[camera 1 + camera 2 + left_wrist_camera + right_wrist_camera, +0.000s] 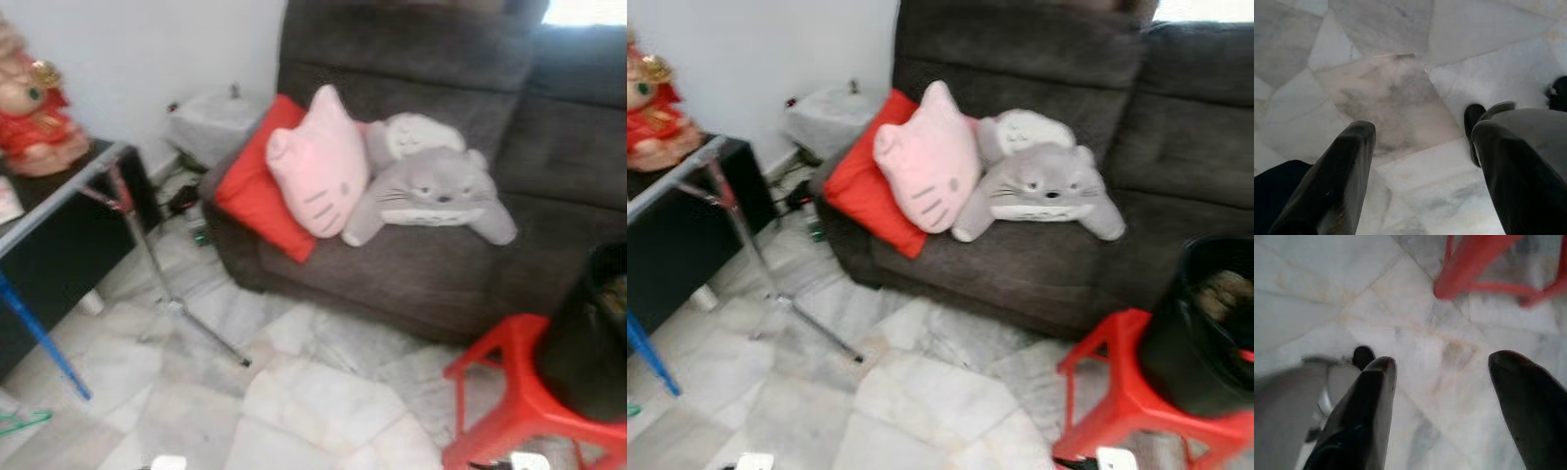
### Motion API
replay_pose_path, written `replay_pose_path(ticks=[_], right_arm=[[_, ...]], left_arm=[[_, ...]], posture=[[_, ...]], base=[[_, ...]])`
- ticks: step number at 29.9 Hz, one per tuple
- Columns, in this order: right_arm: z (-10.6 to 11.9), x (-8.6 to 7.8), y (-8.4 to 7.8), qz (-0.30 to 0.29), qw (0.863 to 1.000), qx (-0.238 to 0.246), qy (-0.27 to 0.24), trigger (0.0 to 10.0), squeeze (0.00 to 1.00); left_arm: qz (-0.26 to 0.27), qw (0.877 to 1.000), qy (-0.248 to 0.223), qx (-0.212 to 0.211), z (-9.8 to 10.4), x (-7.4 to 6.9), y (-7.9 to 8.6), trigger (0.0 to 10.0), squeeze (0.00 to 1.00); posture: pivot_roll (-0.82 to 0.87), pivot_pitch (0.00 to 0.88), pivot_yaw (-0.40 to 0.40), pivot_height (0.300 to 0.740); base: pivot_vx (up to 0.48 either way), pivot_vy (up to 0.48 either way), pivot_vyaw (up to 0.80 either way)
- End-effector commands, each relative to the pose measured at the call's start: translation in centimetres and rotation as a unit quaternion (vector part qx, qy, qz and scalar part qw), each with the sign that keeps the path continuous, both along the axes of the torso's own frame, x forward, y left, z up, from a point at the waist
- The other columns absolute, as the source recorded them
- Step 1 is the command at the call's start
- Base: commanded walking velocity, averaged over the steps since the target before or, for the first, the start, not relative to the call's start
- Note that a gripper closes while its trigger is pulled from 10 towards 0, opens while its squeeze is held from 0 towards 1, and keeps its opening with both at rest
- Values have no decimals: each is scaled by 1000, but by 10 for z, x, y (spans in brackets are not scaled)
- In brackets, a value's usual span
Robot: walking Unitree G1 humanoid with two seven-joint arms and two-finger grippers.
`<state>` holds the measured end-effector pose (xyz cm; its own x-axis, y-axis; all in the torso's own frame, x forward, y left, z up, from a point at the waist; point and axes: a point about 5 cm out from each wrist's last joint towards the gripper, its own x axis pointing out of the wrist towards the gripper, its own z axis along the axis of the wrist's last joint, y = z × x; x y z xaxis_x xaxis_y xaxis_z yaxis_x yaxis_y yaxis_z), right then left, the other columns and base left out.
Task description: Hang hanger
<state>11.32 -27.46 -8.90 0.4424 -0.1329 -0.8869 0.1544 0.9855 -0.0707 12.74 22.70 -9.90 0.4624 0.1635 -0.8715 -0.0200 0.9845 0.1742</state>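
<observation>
- Left gripper (1420, 147) and right gripper (1442, 382): I see both spread, empty, above marble floor (294, 392).
- Green hanger (22, 421) at 8 o'clock, cropped and blurred.

home living room | grey sofa (460, 147) | plush cushions (318, 162) | marble floor (313, 401)

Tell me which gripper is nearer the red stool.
Right. The right gripper hangs open over the marble floor with the red stool just ahead; the left gripper hangs open on the far side.
</observation>
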Motion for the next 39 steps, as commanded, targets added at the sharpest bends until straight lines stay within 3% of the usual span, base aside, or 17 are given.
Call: replay_pose_path(ticks=[1,19,28,39], right_arm=[[1,0,-4,-2,1000,-5,1,10000,0],[2,1,-4,-5,1000,-3,-3,10000,0],[2,1,-3,-10,1000,0,-10,10000,0],[2,1,-3,-18,1000,3,-9,10000,0]], left_arm=[[-9,1000,3,-1,0,2,-4,10000,0],[-12,1000,3,0,1,3,-1,10000,0],[-13,1000,4,0,0,2,0,10000,0],[-12,1000,7,0,0,-2,3,10000,0]], posture=[[-36,0,21,740],[-33,0,21,740],[-33,0,21,740],[-32,0,21,740]], base=[[0,0,-725],[0,0,-703],[0,0,0],[0,-259,-118]])
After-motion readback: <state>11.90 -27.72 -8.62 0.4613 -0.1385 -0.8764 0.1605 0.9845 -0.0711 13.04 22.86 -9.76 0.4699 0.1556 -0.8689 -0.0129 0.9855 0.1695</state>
